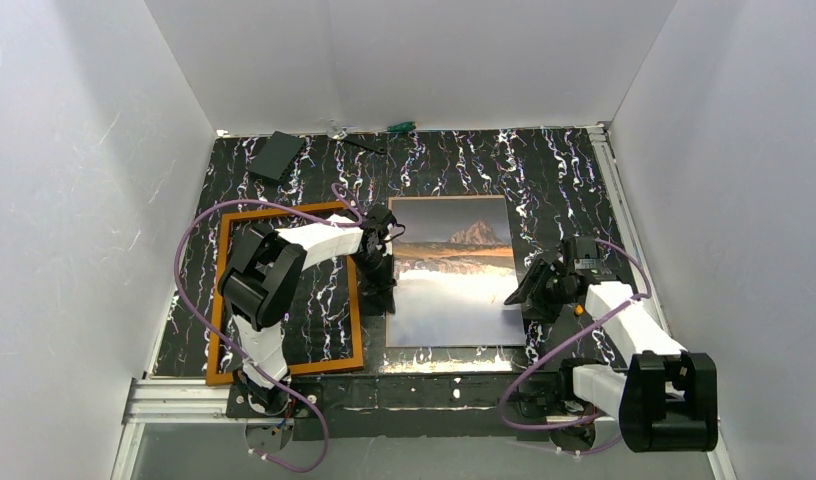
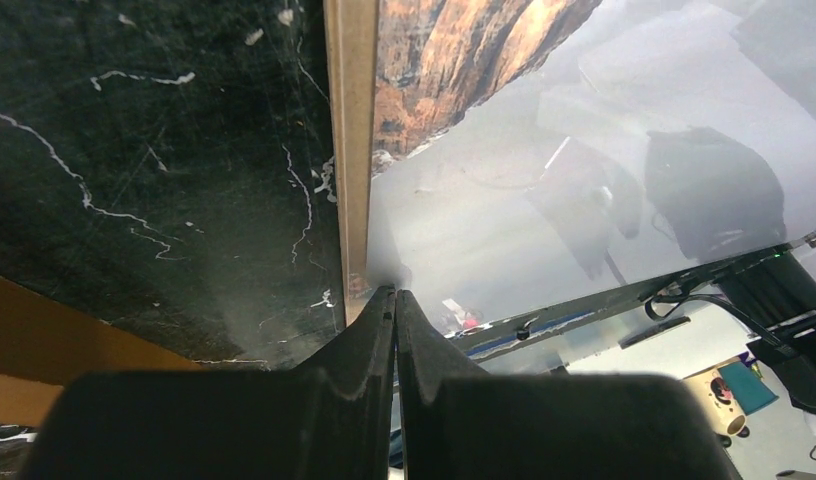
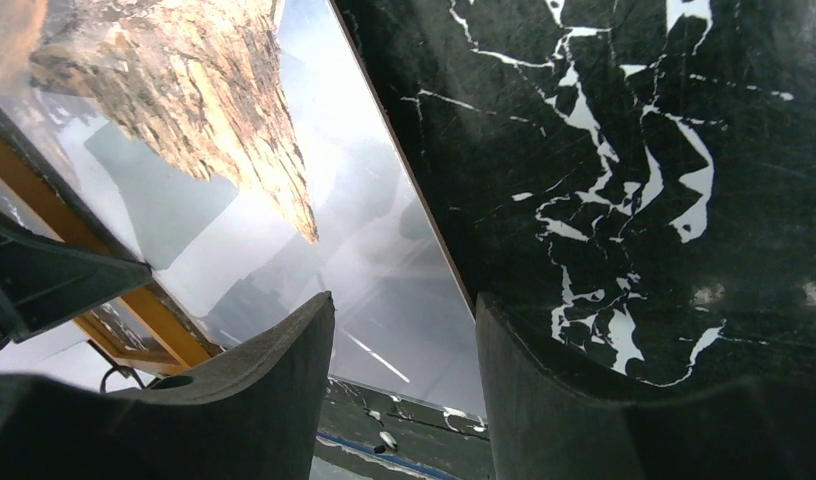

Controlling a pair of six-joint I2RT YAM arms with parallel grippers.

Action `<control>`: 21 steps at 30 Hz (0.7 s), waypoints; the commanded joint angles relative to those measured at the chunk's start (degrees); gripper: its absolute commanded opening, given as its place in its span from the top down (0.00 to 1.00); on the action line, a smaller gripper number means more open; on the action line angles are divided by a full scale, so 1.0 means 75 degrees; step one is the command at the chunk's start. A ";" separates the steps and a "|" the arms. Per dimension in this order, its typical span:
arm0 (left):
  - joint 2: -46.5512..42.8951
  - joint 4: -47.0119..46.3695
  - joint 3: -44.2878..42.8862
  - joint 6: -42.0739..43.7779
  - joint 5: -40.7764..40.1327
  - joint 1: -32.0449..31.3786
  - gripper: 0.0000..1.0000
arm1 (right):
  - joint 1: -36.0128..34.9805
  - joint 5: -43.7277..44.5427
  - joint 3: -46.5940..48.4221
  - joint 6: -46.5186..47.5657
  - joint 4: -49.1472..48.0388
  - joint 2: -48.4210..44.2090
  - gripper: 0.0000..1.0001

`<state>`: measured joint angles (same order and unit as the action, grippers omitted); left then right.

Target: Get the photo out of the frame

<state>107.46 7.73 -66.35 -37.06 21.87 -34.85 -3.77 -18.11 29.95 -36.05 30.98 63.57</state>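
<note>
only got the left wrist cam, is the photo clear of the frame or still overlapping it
Observer: Clear of it. From above, the photo lies on the table to the right of the frame, with a strip of table between them.
Operator: where's the right gripper
Observer: The right gripper is at the photo's right edge, jaws open, one finger over the print and one over the table.
Operator: anything inside the frame
Observer: Only dark marbled table shows through it.

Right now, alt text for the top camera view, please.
The photo lies face up on the marbled table, right of the empty frame. The shut left gripper is at its left edge, the open right gripper at its right edge.
</note>
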 commanded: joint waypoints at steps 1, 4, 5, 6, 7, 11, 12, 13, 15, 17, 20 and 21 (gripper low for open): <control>0.0279 0.0892 0.0368 0.0171 -0.0595 -0.0029 1.00 | -0.0036 -0.0959 0.0156 -0.0279 0.0100 -0.0464 0.40; 0.0306 0.0895 0.0341 0.0156 -0.0595 -0.0029 1.00 | -0.0048 -0.1417 0.0069 -0.0483 -0.0073 -0.0610 0.40; 0.0303 0.0882 0.0336 0.0143 -0.0585 -0.0029 1.00 | -0.0045 -0.1530 0.0050 -0.0529 -0.0083 -0.0671 0.40; 0.0308 0.0880 0.0338 0.0145 -0.0575 -0.0028 1.00 | -0.0046 -0.1611 0.0054 -0.0549 -0.0046 -0.0736 0.41; 0.0303 0.0880 0.0338 0.0145 -0.0572 -0.0029 1.00 | -0.0045 -0.1621 0.0069 -0.0557 0.0021 -0.0820 0.41; 0.0301 0.0877 0.0361 0.0161 -0.0572 -0.0029 1.00 | -0.0039 -0.1892 0.0148 -0.0504 0.0355 -0.1295 0.41; 0.0301 0.0883 0.0356 0.0161 -0.0572 -0.0029 1.00 | -0.0053 -0.1984 0.0171 -0.0490 0.0438 -0.1425 0.41; 0.0296 0.0886 0.0360 0.0166 -0.0572 -0.0029 1.00 | -0.0059 -0.2030 0.0202 -0.0485 0.0545 -0.1570 0.41; 0.0316 0.0871 0.0362 0.0141 -0.0561 -0.0023 1.00 | -0.0060 -0.2033 0.0319 -0.0475 0.0804 -0.1831 0.41; 0.0339 0.0844 0.0358 0.0121 -0.0533 -0.0029 1.00 | -0.0060 -0.2106 0.0443 -0.0490 0.0992 -0.2177 0.40; 0.0366 0.0796 0.0341 0.0076 -0.0472 -0.0035 1.00 | -0.0057 -0.2320 0.0640 -0.0608 0.1116 -0.2599 0.40; 0.0369 0.0787 0.0343 0.0075 -0.0454 -0.0039 1.00 | -0.0059 -0.2409 0.0713 -0.0648 0.1138 -0.2701 0.39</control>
<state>107.46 10.26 -66.26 -36.86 21.69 -34.59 -3.70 -25.82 30.59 -37.54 38.94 46.78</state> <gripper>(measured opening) 0.007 0.602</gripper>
